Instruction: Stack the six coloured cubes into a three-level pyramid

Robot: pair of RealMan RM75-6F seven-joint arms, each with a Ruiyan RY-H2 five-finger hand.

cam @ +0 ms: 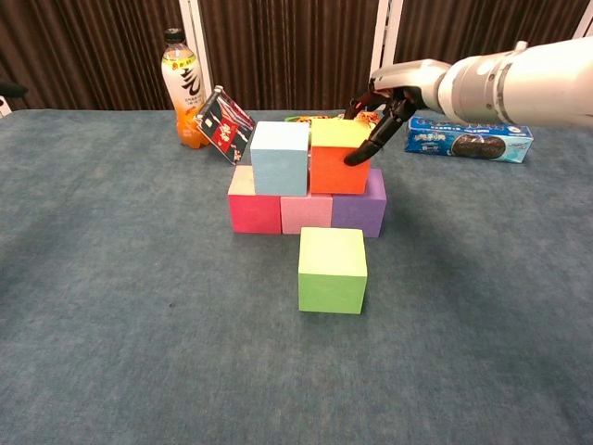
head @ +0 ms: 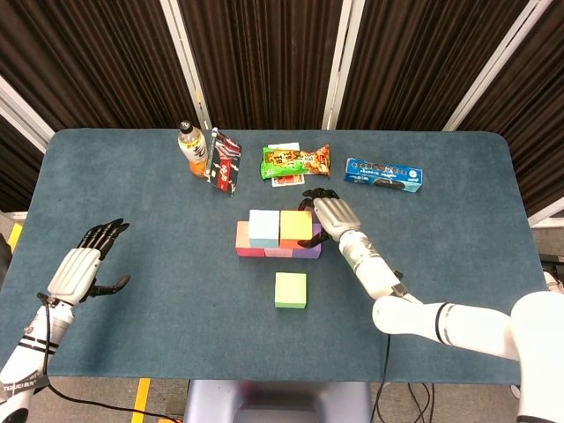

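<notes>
- Your left hand [head: 81, 266] hovers over the left edge of the table [head: 132, 352], fingers spread apart and holding nothing, well away from the cubes.
- The orange drink bottle [cam: 179, 88] stands at the back left, with a red and black packet [cam: 225, 122] leaning just beside it.
- The bottom row holds three touching cubes: the hot pink cube [cam: 254, 208], the pale pink cube [cam: 307, 211] and the purple cube [cam: 359, 209].
- On top of them sit the light blue cube [cam: 279, 158] and the orange cube [cam: 337, 159], side by side.
- The green cube [cam: 333, 269] lies alone on the table just in front of the row.
- A green snack bag [head: 295, 162] lies behind the stack.
- Your right hand [cam: 394, 97] is at the orange cube's right side, its thumb at the front face and its fingers [cam: 364, 152] behind the cube; whether they clamp it I cannot tell.
- A blue biscuit box [cam: 470, 141] lies at the back right.
</notes>
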